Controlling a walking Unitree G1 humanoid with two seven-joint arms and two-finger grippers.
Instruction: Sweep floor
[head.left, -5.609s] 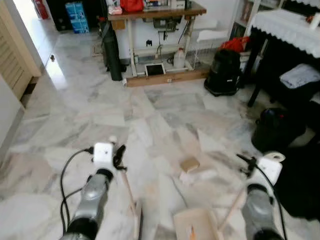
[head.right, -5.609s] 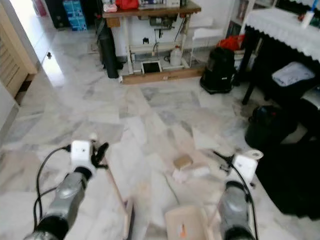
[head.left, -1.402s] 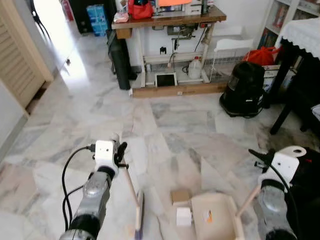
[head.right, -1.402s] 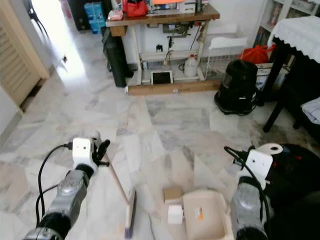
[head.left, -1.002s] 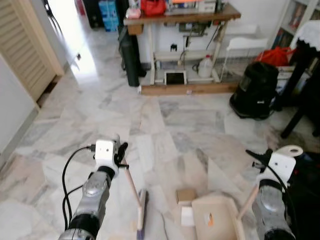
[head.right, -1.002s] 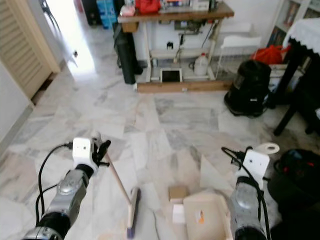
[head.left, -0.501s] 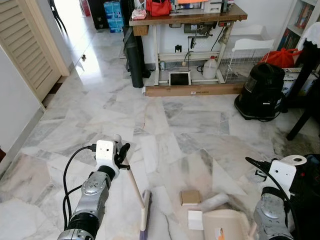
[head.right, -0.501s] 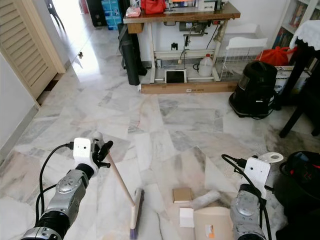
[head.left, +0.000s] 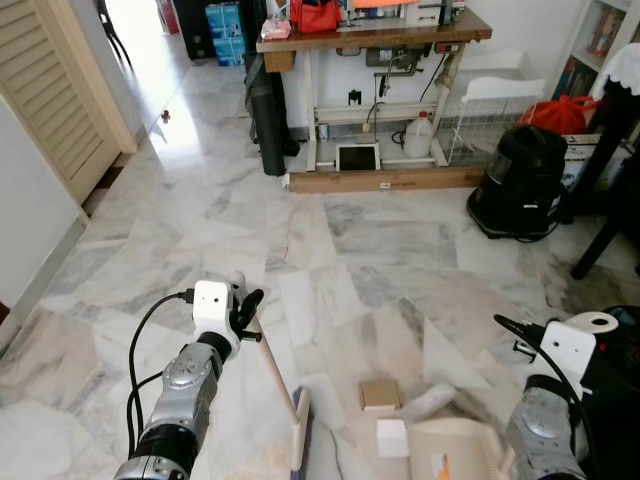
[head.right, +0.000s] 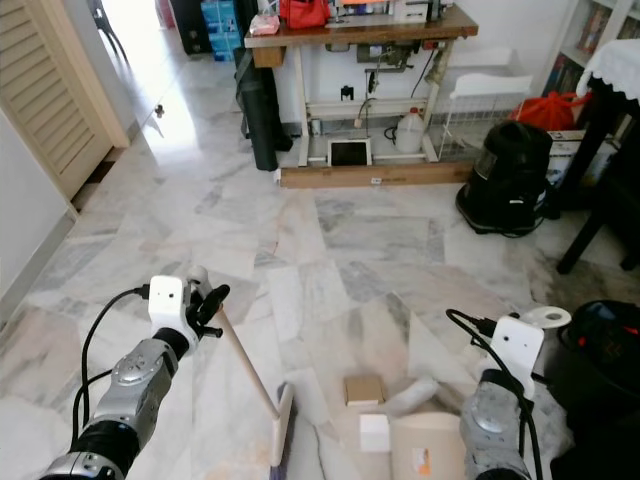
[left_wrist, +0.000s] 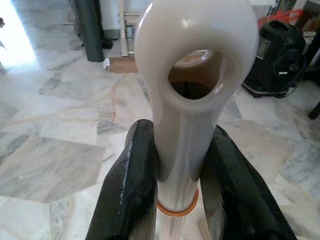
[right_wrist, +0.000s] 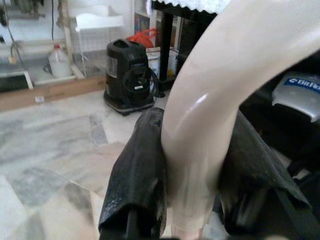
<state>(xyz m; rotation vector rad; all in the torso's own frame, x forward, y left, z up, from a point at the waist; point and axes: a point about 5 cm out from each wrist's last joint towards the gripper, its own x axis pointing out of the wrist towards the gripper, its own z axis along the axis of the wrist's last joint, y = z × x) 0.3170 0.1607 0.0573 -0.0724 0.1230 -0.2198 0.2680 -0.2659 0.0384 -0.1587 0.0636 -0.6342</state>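
My left gripper is shut on the cream broom handle, which slants down to the broom head on the marble floor. My right gripper is shut on the beige dustpan handle. The dustpan lies at the bottom edge of the left eye view, its mouth facing left. Just in front of it lie a small brown box, a white cube and a crumpled pale wrapper. The broom head stands left of this litter, a short gap away.
A wooden workbench stands at the back with a black bag against its left leg. A black vacuum and a dark table leg are on the right. A louvred door lines the left. Open marble floor lies between.
The broom head has slid a little to the right, towards the brown box. The view has shifted slightly over the last second; the litter and the dustpan stay where they were.
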